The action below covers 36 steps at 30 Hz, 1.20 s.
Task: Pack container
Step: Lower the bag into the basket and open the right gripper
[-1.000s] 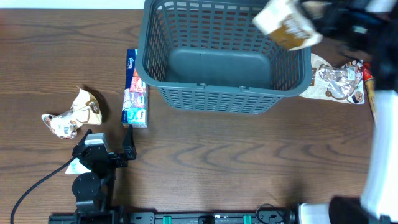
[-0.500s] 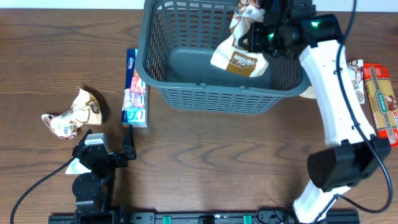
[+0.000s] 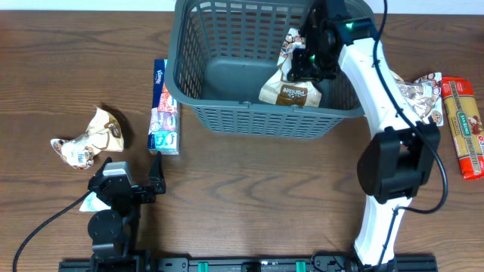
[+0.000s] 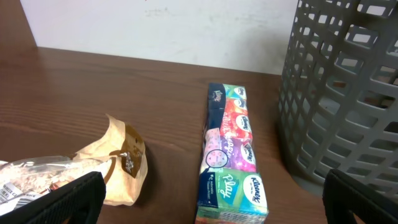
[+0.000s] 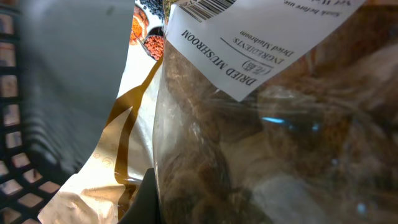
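Your right claw [image 3: 312, 54] is mostly hidden. From overhead its own housing covers the fingertips, and in the right wrist view the dried-mushroom packet [image 5: 261, 124] fills nearly the whole picture, with only a dark sliver of one finger at the bottom edge. The claw is closed on the top of that packet. You cannot tell whether the packet's lower end rests on the floor of the container [image 3: 257, 121] or hangs just above it.

The container stands at the far middle of the desk [image 3: 265, 211], and the packet is inside it toward the right wall, with your right arm reaching in over the right rim. That arm also cuts across a printed packet [image 3: 422, 94] lying just right of the container. A pasta pack [image 3: 463, 125] lies beside it at the right edge.

Your left claw [image 3: 133, 172] sits at the near left, jaws spread wide and empty. A tissue pack [image 4: 229, 155] lies beyond it, just beside the container's left wall. A crumpled packet [image 3: 91, 136] lies further left, cut off in the left wrist view.
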Each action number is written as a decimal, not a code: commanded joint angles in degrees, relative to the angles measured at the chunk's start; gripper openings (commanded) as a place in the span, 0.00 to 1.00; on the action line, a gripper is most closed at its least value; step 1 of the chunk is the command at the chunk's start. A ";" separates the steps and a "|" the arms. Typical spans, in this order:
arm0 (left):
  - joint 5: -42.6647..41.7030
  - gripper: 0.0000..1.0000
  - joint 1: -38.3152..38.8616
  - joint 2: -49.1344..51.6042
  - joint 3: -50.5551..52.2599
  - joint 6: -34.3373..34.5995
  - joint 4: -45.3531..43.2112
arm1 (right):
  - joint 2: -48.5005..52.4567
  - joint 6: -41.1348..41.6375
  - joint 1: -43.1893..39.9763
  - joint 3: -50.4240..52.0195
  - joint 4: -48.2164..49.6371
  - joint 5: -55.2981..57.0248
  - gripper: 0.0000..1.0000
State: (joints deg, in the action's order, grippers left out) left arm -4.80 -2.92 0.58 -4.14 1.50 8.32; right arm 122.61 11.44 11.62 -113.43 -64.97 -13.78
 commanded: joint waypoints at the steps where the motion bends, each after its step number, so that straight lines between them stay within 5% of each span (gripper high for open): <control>1: -0.79 0.99 -0.28 -0.42 1.68 0.09 0.28 | 2.23 -1.05 0.61 -0.13 -0.44 0.74 0.01; 5: -0.79 0.99 -0.28 -0.42 1.68 0.09 0.28 | 3.65 -1.11 1.16 -0.07 -1.29 1.75 0.02; 8: -0.79 0.99 -0.28 -0.42 1.68 0.09 0.28 | 3.67 -1.09 1.77 -0.07 -1.75 1.79 0.18; 11: -0.79 0.99 -0.28 -0.42 1.68 0.09 0.28 | 3.63 -1.09 2.27 -0.17 -1.75 1.77 0.50; 18: -0.79 0.99 -0.28 -0.42 1.68 0.09 0.28 | 3.61 -1.70 2.29 -3.91 -6.03 -0.15 0.99; 24: -0.79 0.99 -0.28 -0.42 1.68 0.09 0.28 | 3.61 -3.10 2.29 -20.74 -14.43 -0.22 0.99; 30: -0.79 0.99 -0.28 -0.42 1.68 0.09 0.28 | 3.61 -2.75 2.10 -49.37 -21.33 0.17 0.99; 36: -0.79 0.99 -0.28 -0.42 1.68 0.09 0.28 | 1.40 21.92 -2.64 -66.18 -29.18 18.43 0.99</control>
State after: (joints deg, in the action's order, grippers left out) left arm -4.80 -2.92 0.58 -4.14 1.48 8.29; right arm 125.38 19.05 12.32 -176.94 -92.38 -6.66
